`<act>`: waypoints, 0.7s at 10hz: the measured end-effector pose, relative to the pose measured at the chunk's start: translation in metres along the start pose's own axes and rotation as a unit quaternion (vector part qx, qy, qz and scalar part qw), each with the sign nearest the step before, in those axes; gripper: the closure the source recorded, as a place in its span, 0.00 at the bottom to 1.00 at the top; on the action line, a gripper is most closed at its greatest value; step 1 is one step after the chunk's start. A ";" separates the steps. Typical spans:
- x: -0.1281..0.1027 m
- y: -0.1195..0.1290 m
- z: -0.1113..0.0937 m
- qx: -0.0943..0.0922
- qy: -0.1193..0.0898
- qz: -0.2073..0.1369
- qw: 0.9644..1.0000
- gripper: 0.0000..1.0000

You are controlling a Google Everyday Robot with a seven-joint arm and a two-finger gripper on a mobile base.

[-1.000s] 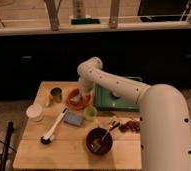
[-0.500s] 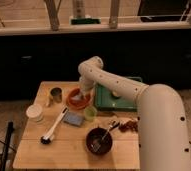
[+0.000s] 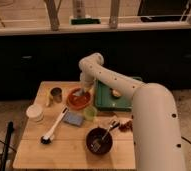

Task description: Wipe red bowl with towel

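Presently listed: wooden table (image 3: pixel 34 155); red bowl (image 3: pixel 78 103), at rear centre just beside the green tray (image 3: pixel 104 100); gripper (image 3: pixel 82 91), low over the bowl's far side, its grasp impossible to tell; towel (image 3: pixel 77 94), a pale patch beneath it; wiping step seemingly in hand, next move calling for pressed sweeps round the bowl's inside.

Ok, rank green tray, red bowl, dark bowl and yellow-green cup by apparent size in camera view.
Largest: green tray.
Next: red bowl and dark bowl, alike; the dark one is nearer, so unranked.
Smallest: yellow-green cup.
The gripper is over the red bowl.
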 end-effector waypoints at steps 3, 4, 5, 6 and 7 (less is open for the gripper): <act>-0.019 -0.011 0.005 -0.001 -0.009 -0.032 0.999 1.00; -0.031 -0.013 0.009 -0.007 -0.015 -0.052 0.999 1.00; -0.041 -0.010 0.012 -0.013 -0.021 -0.067 0.997 1.00; -0.049 -0.004 0.015 -0.021 -0.026 -0.079 0.996 1.00; -0.055 0.003 0.016 -0.028 -0.030 -0.088 0.995 1.00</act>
